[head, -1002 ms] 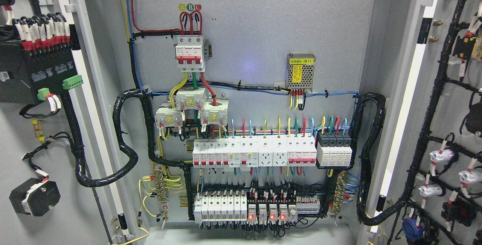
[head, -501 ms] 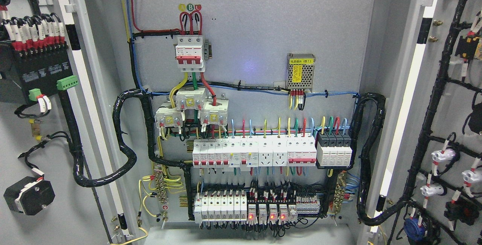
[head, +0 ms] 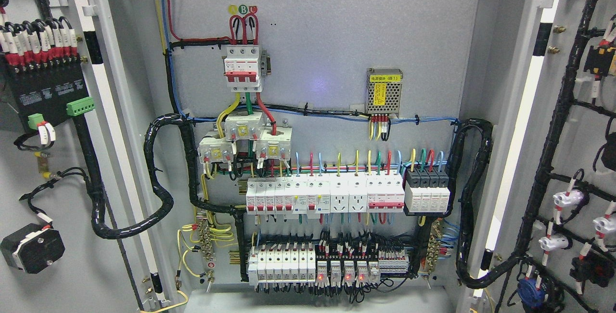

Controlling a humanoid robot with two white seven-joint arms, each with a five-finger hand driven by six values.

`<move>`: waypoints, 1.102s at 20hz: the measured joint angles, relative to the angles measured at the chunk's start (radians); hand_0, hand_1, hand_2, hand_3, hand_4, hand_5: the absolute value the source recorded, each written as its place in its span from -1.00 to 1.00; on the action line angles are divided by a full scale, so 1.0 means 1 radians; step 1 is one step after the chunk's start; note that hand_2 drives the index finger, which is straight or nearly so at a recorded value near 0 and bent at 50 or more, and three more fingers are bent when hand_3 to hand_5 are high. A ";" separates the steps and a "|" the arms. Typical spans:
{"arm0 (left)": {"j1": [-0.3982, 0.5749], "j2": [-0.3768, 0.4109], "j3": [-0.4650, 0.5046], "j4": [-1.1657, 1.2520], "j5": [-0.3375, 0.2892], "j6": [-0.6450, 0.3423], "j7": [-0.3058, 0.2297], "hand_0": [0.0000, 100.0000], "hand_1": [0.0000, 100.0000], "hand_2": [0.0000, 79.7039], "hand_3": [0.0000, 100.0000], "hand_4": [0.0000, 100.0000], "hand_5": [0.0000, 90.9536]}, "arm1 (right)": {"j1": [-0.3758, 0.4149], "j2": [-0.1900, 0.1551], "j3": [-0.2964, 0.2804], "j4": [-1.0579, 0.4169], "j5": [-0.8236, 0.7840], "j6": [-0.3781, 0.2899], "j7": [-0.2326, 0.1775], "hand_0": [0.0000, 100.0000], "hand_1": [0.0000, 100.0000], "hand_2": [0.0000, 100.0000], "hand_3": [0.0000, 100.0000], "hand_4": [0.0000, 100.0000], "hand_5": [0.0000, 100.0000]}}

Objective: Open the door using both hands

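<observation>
Cabinet back panel (head: 327,38) at centre, between two doors swung wide. Left door (head: 57,274) at 9 o'clock, right door (head: 584,159) at 3 o'clock, both showing wired inner faces. On back panel: main breaker (head: 243,68) at 11 o'clock; three transformer blocks (head: 244,140) just below it; power supply module (head: 384,91) at 1 o'clock; upper breaker row (head: 325,196) across centre; lower breaker row (head: 327,265) at 6 o'clock. Cable loom (head: 159,183) between left door and panel; second loom (head: 469,207) at right.
</observation>
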 measured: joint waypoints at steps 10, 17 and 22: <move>-0.008 0.018 0.020 0.032 0.038 0.021 0.004 -1.00 -1.00 -1.00 -1.00 -1.00 -1.00 | 0.015 0.000 -0.003 -0.010 -0.001 -0.001 0.000 -0.62 -1.00 -1.00 -1.00 -1.00 -1.00; -0.020 0.029 0.035 0.060 0.065 0.024 0.004 -1.00 -1.00 -1.00 -1.00 -1.00 -1.00 | 0.025 -0.003 0.009 -0.025 0.000 -0.003 -0.001 -0.62 -1.00 -1.00 -1.00 -1.00 -1.00; -0.026 0.036 0.041 0.076 0.073 0.024 0.004 -1.00 -1.00 -1.00 -1.00 -1.00 -1.00 | 0.027 -0.005 0.015 -0.032 0.000 -0.003 -0.001 -0.62 -1.00 -1.00 -1.00 -1.00 -1.00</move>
